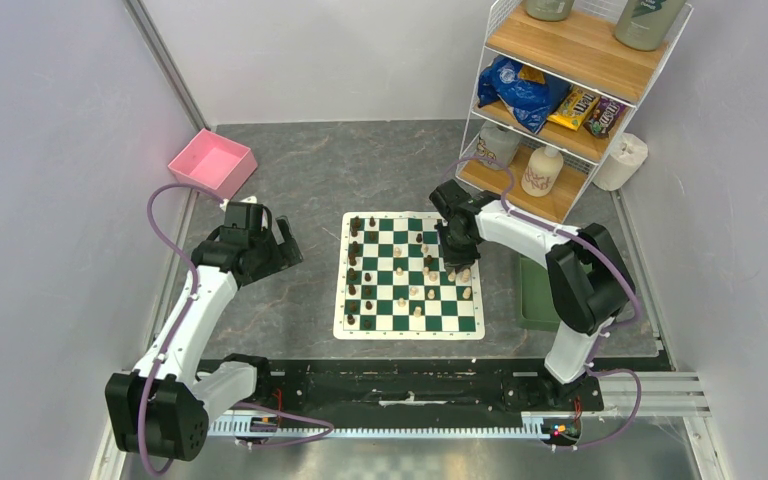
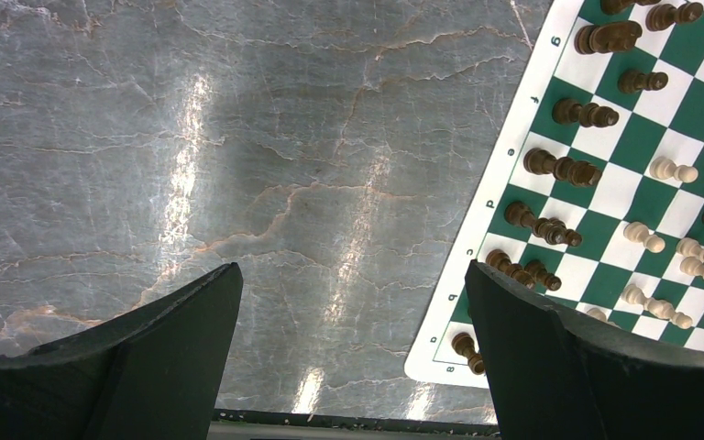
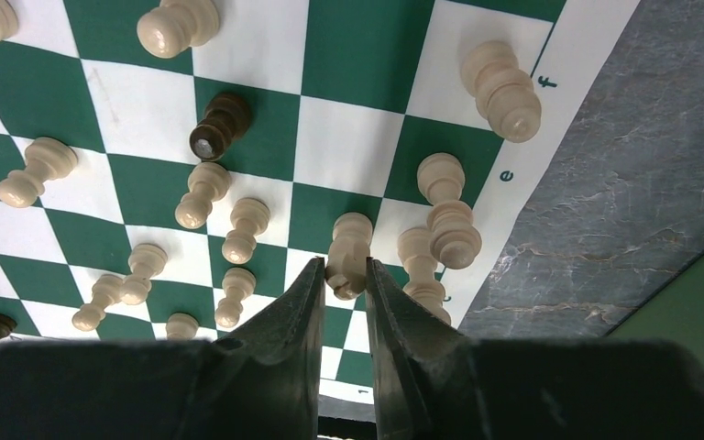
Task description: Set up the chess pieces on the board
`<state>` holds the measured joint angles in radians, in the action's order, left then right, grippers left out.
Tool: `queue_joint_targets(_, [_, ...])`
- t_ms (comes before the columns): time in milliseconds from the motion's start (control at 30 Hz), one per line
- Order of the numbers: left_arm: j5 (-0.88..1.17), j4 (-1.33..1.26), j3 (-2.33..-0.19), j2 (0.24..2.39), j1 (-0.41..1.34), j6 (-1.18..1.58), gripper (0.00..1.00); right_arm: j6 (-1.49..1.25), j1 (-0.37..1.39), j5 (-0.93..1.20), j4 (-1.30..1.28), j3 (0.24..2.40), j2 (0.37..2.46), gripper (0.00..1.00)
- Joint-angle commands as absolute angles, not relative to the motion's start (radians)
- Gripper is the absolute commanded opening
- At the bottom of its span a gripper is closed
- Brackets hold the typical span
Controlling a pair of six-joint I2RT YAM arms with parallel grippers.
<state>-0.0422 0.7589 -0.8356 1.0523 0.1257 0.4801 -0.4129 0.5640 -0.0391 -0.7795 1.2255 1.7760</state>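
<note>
The board (image 1: 410,333) lies in the middle of the table. Dark brown pieces (image 1: 354,250) stand mostly along its left column, and they also show in the left wrist view (image 2: 564,169). Cream pieces (image 1: 430,292) stand scattered on its right half. My right gripper (image 1: 457,258) is over the board's right side, shut on a cream piece (image 3: 348,249) that stands among other cream pieces (image 3: 454,229) near the board's edge (image 3: 550,82). My left gripper (image 1: 285,250) is open and empty over bare table, left of the board (image 2: 477,238).
A pink bin (image 1: 212,163) sits at the back left. A wire shelf (image 1: 560,90) with snacks and bottles stands at the back right, with a paper roll (image 1: 621,160) beside it. A plain green tray (image 1: 538,295) lies right of the board.
</note>
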Motion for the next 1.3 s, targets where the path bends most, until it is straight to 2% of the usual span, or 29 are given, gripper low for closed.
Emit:
queue_joint_targets(0, [-0.028, 0.755, -0.873, 1.053, 0.120, 0.460, 0.99, -0.398, 0.570, -0.056, -0.770, 1.253, 1.790, 0.28])
queue_joint_targets(167, [-0.026, 0.755, -0.873, 1.055, 0.120, 0.459, 0.99, -0.395, 0.572, -0.053, -0.771, 1.255, 1.795, 0.25])
queue_joint_targets(267, [-0.026, 0.754, -0.873, 1.055, 0.120, 0.460, 0.99, -0.393, 0.571, -0.052, -0.772, 1.255, 1.795, 0.17])
queue_joint_targets(467, [-0.026, 0.755, -0.873, 1.057, 0.120, 0.460, 0.98, -0.399, 0.578, -0.039, -0.781, 1.261, 1.774, 0.10])
queue_joint_targets(733, [-0.023, 0.755, -0.874, 1.056, 0.120, 0.459, 0.98, -0.449, 0.618, -0.005, -0.837, 1.245, 1.626, 0.09])
queue_joint_targets(1000, [-0.018, 0.755, -0.873, 1.059, 0.120, 0.459, 0.99, -0.546, 0.652, 0.006, -0.871, 1.061, 1.433, 0.09])
queue_joint_targets(1267, [-0.021, 0.755, -0.873, 1.056, 0.120, 0.460, 0.99, -0.598, 0.653, -0.045, -0.836, 0.939, 1.402, 0.09])
